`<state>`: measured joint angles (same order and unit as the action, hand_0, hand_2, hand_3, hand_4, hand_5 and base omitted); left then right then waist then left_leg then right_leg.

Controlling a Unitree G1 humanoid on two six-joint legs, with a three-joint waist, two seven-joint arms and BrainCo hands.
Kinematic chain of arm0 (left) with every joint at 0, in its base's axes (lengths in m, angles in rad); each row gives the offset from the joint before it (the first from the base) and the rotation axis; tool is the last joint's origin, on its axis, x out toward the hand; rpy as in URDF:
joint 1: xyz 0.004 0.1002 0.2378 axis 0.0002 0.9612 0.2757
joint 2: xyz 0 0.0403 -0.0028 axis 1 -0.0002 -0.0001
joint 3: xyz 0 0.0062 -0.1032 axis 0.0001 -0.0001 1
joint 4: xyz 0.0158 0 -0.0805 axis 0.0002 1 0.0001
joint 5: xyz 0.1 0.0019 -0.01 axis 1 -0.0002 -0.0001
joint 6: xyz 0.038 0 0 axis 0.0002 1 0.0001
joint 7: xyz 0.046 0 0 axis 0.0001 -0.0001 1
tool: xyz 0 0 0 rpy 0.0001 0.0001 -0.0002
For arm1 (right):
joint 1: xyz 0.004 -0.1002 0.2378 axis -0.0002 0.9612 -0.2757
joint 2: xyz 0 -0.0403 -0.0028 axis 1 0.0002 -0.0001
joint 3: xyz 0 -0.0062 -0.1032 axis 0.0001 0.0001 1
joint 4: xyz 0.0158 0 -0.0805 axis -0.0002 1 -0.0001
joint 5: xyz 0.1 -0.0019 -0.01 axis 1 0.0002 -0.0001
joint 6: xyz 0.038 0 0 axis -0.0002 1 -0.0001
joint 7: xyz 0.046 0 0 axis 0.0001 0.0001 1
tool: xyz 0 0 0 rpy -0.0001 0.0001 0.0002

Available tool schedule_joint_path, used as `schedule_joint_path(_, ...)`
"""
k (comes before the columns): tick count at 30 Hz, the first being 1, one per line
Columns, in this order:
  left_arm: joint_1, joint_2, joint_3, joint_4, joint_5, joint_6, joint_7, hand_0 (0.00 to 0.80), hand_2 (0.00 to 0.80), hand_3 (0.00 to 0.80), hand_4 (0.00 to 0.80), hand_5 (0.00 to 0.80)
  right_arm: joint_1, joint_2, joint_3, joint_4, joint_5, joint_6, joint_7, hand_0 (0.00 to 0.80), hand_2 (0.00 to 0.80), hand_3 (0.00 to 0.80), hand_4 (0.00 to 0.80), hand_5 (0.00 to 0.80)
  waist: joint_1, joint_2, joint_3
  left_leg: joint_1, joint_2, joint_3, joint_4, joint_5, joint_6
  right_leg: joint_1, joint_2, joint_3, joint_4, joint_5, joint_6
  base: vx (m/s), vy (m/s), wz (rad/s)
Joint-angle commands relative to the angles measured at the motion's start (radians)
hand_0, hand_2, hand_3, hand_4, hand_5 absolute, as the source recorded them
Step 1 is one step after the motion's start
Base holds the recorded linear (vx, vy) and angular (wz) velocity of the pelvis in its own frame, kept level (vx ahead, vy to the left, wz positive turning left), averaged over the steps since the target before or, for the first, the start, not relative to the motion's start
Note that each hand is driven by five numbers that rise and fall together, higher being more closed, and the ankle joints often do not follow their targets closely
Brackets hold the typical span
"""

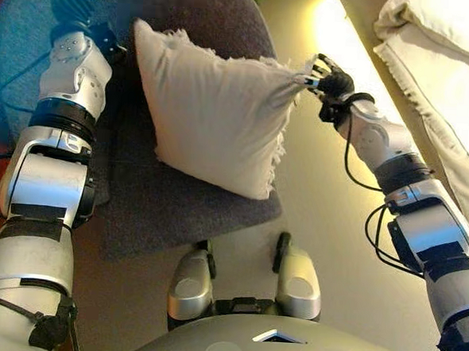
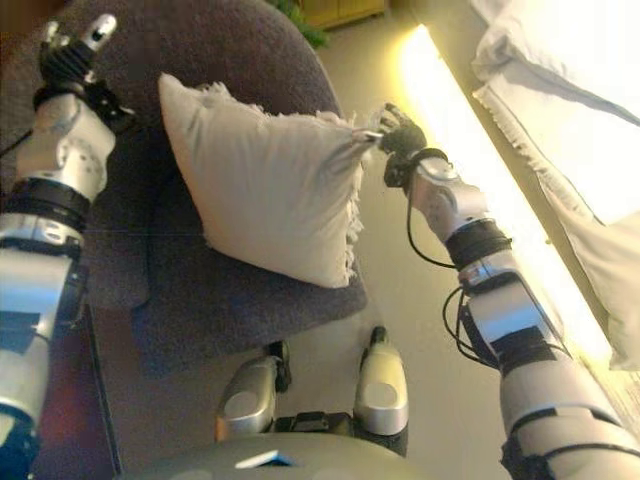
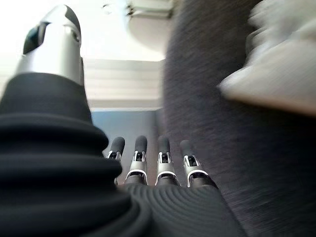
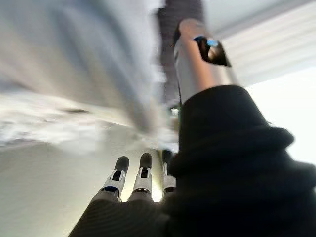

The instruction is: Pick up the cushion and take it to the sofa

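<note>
A cream cushion (image 1: 210,114) with frayed edges leans upright on the seat of a dark grey armchair (image 1: 177,204). It also shows in the right eye view (image 2: 265,185). My right hand (image 1: 330,76) is at the cushion's upper right corner, with its fingertips against the fringe. Its fingers (image 4: 140,170) are straight and its thumb (image 4: 197,54) is held apart from them, so it is open. My left hand (image 2: 70,45) is raised beside the cushion's upper left corner, clear of it, over the armchair's back. Its fingers (image 3: 148,158) are straight and hold nothing.
A pale sofa (image 1: 456,62) with a light throw stands at the far right. A bright strip of light (image 2: 470,150) lies on the floor between the armchair and the sofa. Beige floor (image 1: 327,229) lies to the armchair's right.
</note>
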<state>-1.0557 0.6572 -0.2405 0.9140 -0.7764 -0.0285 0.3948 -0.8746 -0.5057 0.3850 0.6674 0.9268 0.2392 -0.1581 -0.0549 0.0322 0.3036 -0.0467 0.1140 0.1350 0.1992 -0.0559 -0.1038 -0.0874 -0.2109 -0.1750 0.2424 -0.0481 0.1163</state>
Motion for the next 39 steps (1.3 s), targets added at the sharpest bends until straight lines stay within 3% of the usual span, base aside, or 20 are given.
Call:
schedule_joint_path(1,0.104,0.075,0.029,-0.096,0.075,-0.093,0.031,0.0,0.0,0.0,0.0,0.0,0.11,-0.002,-0.057,-0.057,0.023,-0.074,-0.022,0.0,0.0,0.0,0.0,0.0,0.023,-0.04,-0.149,-0.005,0.006,0.007,0.005,-0.001,-0.008,0.068,0.001,0.001,-0.108,-0.003,-0.02,0.106,0.003,0.07)
schedule_joint_path(9,0.388,0.024,0.193,-0.388,0.13,-0.189,-0.03,0.0,0.0,0.0,0.0,0.0,0.356,0.033,-0.197,-0.244,-0.087,-0.123,-0.06,0.0,0.0,0.0,0.0,0.0,0.034,-0.044,-0.204,0.068,-0.001,0.031,-0.032,-0.016,0.011,0.149,0.022,-0.011,-0.168,0.001,-0.025,0.052,0.005,0.03)
schedule_joint_path(13,0.578,-0.066,0.275,-0.63,0.072,-0.185,-0.158,0.0,0.0,0.0,0.0,0.0,0.492,0.073,-0.259,-0.377,-0.204,-0.174,0.028,0.0,0.0,0.0,0.0,0.0,0.041,-0.047,-0.22,0.099,-0.011,0.036,-0.063,-0.018,0.026,0.17,0.033,-0.013,-0.186,0.006,-0.024,0.002,0.008,-0.05)
schedule_joint_path(17,0.816,-0.224,0.319,-0.858,-0.013,-0.204,-0.326,0.0,0.0,0.0,0.0,0.0,0.68,0.126,-0.297,-0.561,-0.316,-0.288,0.185,0.0,0.0,0.0,0.0,0.0,0.045,-0.053,-0.235,0.119,-0.021,0.043,-0.093,-0.015,0.041,0.18,0.043,-0.012,-0.206,0.016,-0.019,-0.055,-0.003,-0.03)
schedule_joint_path(21,0.959,-0.317,0.327,-0.926,-0.01,-0.217,-0.409,0.0,0.0,0.0,0.0,0.0,0.79,0.179,-0.319,-0.648,-0.307,-0.383,0.31,0.0,0.0,0.0,0.0,0.0,0.044,-0.051,-0.246,0.142,-0.029,0.053,-0.132,-0.008,0.051,0.192,0.055,-0.018,-0.227,0.024,-0.018,-0.077,0.005,-0.03)
schedule_joint_path(25,1.112,-0.356,0.321,-0.957,0.015,-0.254,-0.48,0.0,0.0,0.0,0.0,0.0,0.921,0.246,-0.316,-0.663,-0.278,-0.423,0.413,0.0,0.0,0.0,0.0,0.0,0.051,-0.054,-0.251,0.143,-0.036,0.06,-0.147,-0.005,0.053,0.193,0.062,-0.033,-0.243,0.033,-0.018,-0.088,-0.001,-0.02)
schedule_joint_path(29,1.228,-0.344,0.269,-0.947,0.151,-0.284,-0.486,0.0,0.0,0.0,0.0,0.0,1.006,0.257,-0.309,-0.61,-0.211,-0.393,0.415,0.0,0.0,0.0,0.0,0.0,0.07,-0.061,-0.243,0.14,-0.041,0.061,-0.168,0.003,0.052,0.193,0.075,-0.058,-0.269,0.048,-0.019,-0.111,-0.015,-0.01)
schedule_joint_path(32,1.272,-0.345,0.24,-0.912,0.057,-0.225,-0.54,0.0,0.0,0.0,0.0,0.0,1.033,0.241,-0.291,-0.598,-0.165,-0.401,0.405,0.0,0.0,0.0,0.0,0.0,0.085,-0.059,-0.228,0.125,-0.042,0.058,-0.194,0.024,0.05,0.182,0.082,-0.075,-0.284,0.059,-0.017,-0.148,-0.004,0.03)
schedule_joint_path(36,1.274,-0.338,0.199,-0.889,-0.009,-0.229,-0.607,0.0,0.0,0.0,0.0,0.0,1.033,0.23,-0.261,-0.592,-0.15,-0.412,0.43,0.0,0.0,0.0,0.0,0.0,0.091,-0.057,-0.215,0.113,-0.047,0.054,-0.209,0.033,0.049,0.173,0.084,-0.087,-0.301,0.073,-0.016,-0.108,0.008,0.05)
schedule_joint_path(39,1.255,-0.312,0.176,-0.88,0.051,-0.273,-0.575,0.0,0.0,0.0,0.0,0.0,1.023,0.216,-0.23,-0.596,-0.154,-0.425,0.411,0.0,0.0,0.0,0.0,0.0,0.092,-0.056,-0.215,0.114,-0.052,0.052,-0.214,0.033,0.049,0.174,0.084,-0.089,-0.305,0.076,-0.013,-0.055,0.005,0.09)
